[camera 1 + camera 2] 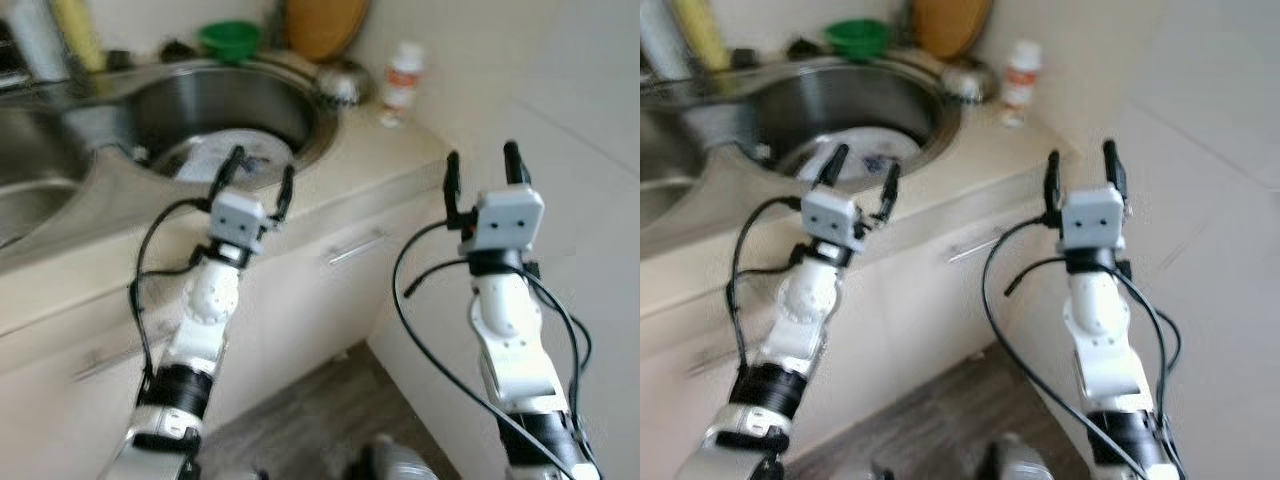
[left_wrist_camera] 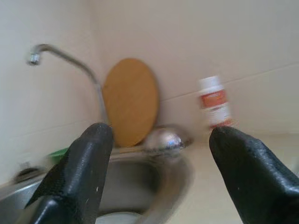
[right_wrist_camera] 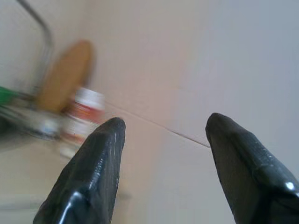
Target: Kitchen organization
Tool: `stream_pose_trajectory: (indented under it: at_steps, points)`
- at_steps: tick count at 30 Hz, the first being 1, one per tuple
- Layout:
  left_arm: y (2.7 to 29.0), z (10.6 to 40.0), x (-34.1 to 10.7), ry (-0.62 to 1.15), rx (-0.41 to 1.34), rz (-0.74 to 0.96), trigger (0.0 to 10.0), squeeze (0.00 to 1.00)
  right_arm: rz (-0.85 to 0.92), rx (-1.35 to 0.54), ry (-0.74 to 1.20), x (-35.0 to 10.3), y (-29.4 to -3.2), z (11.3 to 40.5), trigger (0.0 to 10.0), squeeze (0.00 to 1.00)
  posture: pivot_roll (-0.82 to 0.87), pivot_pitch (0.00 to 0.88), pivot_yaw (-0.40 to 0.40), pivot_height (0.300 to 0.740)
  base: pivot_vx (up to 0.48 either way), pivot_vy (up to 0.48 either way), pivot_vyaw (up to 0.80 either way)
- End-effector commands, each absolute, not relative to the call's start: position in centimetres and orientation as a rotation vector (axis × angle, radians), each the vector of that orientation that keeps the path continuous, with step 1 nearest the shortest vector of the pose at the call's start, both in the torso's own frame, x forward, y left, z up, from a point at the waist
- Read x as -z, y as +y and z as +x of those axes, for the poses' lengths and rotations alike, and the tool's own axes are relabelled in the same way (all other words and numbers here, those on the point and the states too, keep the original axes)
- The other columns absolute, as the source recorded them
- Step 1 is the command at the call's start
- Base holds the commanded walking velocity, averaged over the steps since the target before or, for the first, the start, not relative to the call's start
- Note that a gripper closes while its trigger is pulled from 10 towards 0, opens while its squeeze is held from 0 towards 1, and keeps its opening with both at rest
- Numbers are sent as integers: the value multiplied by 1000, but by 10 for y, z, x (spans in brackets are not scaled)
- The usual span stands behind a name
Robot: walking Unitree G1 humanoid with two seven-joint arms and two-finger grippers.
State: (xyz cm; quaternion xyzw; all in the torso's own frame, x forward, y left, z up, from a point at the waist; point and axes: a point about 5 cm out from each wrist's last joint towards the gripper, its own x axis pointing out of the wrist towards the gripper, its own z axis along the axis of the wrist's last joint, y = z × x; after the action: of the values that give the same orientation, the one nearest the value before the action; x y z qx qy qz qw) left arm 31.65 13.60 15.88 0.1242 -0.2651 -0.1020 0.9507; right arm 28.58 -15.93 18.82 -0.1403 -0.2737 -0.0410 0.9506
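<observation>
Left gripper point(image 1: 258, 178) raised over sink point(image 1: 300, 105) rim, fingers wide, empty. Right gripper point(image 1: 484, 166) same, wide, empty, at 3 o'clock. Pill bottle point(image 1: 404, 80) on counter point(image 1: 400, 150) at 1 o'clock, likely next target.

White bottle point(image 1: 404, 80) label blurred, unreadable; plate point(image 1: 225, 153) in sink point(image 1: 300, 110) partly hidden behind left claw point(image 1: 258, 180).

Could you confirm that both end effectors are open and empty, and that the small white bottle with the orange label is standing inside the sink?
Not quite: the bottle stands on the countertop beside the sink, as the left eye view shows. The left end effector and right end effector are indeed open and empty.
</observation>
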Motion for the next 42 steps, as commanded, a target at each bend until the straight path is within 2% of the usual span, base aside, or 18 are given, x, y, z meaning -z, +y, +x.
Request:
stream_pose_trajectory:
  at_steps: [1,38,42]
  points:
    - [127,315,-159,-547,236,248,10000,0,-282,102,-561,-188,-164,283,10000,0,69,0,-41,740,0,0,-800]
    - [124,312,-156,-543,264,227,10000,0,-335,77,-583,-185,-158,280,10000,0,68,0,-41,740,0,24,-782]
    - [124,312,-156,-541,267,233,10000,0,-357,77,-582,-185,-158,280,10000,0,68,0,-41,740,0,0,-120]
